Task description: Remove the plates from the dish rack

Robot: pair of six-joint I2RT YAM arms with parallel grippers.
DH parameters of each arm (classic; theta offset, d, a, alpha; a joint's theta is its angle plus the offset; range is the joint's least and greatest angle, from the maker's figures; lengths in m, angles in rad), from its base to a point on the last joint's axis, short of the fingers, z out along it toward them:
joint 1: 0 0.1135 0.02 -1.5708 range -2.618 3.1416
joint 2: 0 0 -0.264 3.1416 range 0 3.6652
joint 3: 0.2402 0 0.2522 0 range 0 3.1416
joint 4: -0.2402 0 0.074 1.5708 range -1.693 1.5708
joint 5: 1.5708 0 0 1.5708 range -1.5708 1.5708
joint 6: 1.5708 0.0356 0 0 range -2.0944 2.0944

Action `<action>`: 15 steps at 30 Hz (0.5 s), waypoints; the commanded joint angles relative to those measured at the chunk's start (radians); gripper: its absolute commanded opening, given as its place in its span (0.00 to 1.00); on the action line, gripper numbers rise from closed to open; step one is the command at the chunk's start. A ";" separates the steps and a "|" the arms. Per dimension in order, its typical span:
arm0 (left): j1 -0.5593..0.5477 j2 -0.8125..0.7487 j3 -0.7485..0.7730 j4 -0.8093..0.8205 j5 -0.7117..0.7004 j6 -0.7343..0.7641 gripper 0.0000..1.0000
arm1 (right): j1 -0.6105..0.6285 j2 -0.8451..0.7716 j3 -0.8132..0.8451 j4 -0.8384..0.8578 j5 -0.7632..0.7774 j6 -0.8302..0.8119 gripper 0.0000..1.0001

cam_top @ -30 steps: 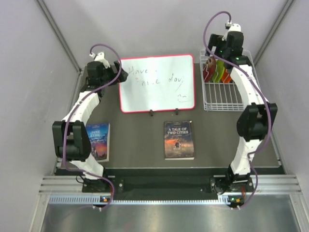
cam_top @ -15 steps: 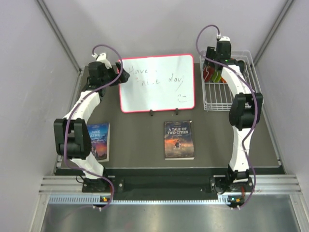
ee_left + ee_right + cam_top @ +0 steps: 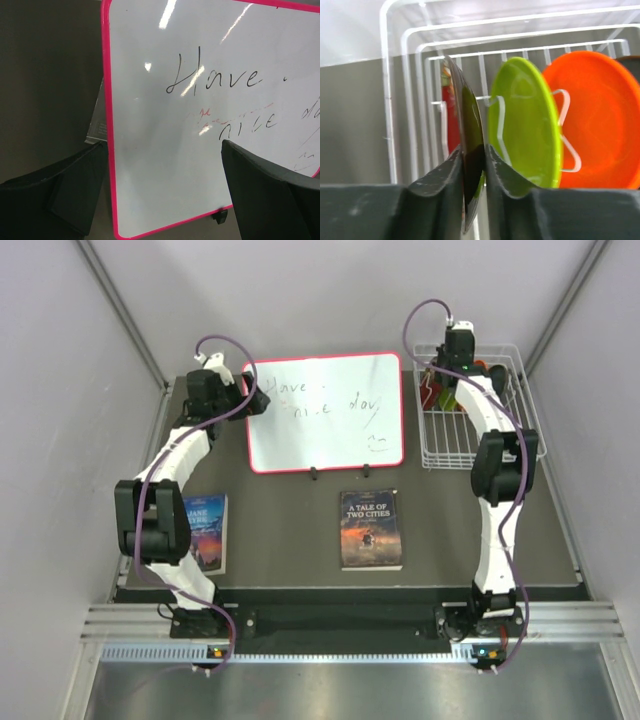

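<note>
Right claw [image 3: 472, 156] pinches the glossy dark red plate [image 3: 468, 112], upright and edge-on.

Bright overhead light streaks glare across the whiteboard [image 3: 165, 165], and the close-up dark plate [image 3: 469, 125] looks soft.

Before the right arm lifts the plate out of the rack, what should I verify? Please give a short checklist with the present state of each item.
1. Right pincer shut on the rim of the dark red plate: ok.
2. Held plate apart from the lime green plate: ok, a gap shows between them.
3. Hold deep enough not to slip: cannot tell, only the rim is pinched.
4. Plate's lower edge free of the dish rack slot wires: cannot tell, the fingers hide it.
5. Left pincer away from the rack: ok, open at the whiteboard.
</note>
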 commanded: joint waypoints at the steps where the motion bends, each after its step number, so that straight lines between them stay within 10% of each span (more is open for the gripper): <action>1: 0.005 -0.002 0.023 0.027 0.007 0.023 0.99 | 0.011 0.008 0.052 0.017 -0.003 -0.018 0.07; 15: 0.005 -0.004 0.015 0.029 -0.003 0.026 0.99 | 0.070 -0.099 -0.015 0.107 0.158 -0.112 0.00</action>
